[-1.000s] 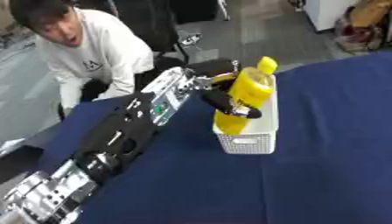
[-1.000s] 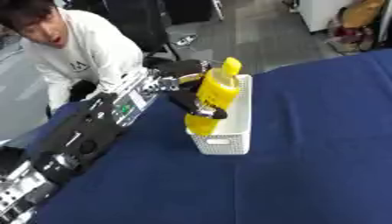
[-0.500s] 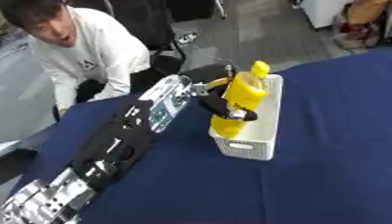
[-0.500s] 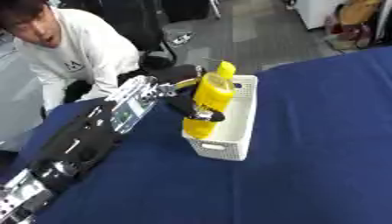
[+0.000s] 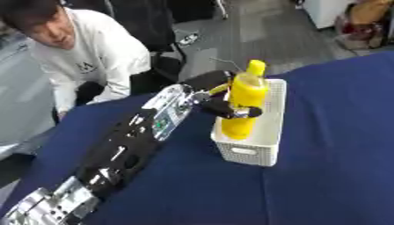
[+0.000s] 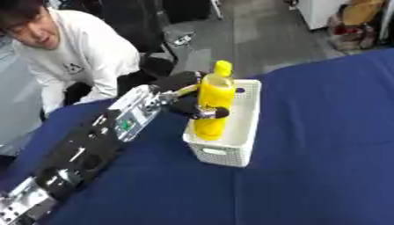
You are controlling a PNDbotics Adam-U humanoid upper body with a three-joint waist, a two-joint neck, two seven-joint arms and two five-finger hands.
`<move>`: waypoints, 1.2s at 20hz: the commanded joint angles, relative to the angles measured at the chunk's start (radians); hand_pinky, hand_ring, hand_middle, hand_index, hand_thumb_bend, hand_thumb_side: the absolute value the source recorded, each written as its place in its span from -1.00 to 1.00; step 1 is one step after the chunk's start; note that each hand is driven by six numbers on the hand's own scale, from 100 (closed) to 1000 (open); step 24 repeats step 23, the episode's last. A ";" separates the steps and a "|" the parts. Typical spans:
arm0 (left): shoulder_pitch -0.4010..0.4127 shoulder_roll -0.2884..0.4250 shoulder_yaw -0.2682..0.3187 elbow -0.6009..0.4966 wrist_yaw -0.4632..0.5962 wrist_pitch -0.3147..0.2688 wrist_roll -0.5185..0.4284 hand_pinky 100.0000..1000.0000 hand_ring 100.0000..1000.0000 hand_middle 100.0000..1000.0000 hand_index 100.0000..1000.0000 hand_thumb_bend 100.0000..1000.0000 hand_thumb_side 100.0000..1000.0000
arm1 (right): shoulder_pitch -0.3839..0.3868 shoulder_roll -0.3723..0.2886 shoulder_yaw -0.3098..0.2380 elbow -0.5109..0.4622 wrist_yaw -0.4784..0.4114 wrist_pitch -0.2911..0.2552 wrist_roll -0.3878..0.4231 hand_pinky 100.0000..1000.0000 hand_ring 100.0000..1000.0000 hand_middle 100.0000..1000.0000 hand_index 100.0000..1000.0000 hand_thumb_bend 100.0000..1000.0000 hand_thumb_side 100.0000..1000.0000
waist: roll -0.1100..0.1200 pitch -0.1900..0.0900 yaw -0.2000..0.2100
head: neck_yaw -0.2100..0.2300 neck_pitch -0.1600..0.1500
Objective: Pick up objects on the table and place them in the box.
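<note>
Yellow bottle point(image 5: 245, 102) upright in the white perforated box point(image 5: 265, 147), gripped by the left hand point(image 5: 218, 102).

Fingers curled round the bottle's middle, base down inside the near end of the box on the blue tablecloth point(image 5: 331, 176); right hand nowhere in view. Tall and narrow, so likely to topple on release if the base sits unevenly, perhaps over the low rim or tipping the light box. Fingers could also snag the bottle or box wall on withdrawal.
</note>
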 commanded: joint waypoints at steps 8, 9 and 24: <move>-0.021 0.038 0.024 -0.038 0.099 -0.047 -0.001 1.00 1.00 1.00 1.00 0.68 1.00 | -0.019 0.003 -0.003 -0.015 -0.001 0.001 0.001 -0.69 -0.62 -0.51 -0.24 -1.00 1.00 | -0.009 -0.016 0.003 | 0.009 -0.007; -0.022 0.039 0.028 -0.041 0.114 -0.053 0.015 1.00 1.00 1.00 1.00 0.69 1.00 | -0.018 0.003 -0.003 -0.015 0.000 0.001 0.001 -0.69 -0.62 -0.51 -0.24 -1.00 1.00 | -0.009 -0.016 0.004 | 0.009 -0.005; 0.150 0.185 -0.013 -0.414 0.554 -0.094 0.266 0.69 0.69 0.98 1.00 0.04 1.00 | 0.053 -0.072 -0.018 -0.015 0.033 -0.013 0.000 -0.68 -0.61 -0.51 -0.24 -1.00 0.88 | -0.032 -0.055 0.108 | -0.054 -0.088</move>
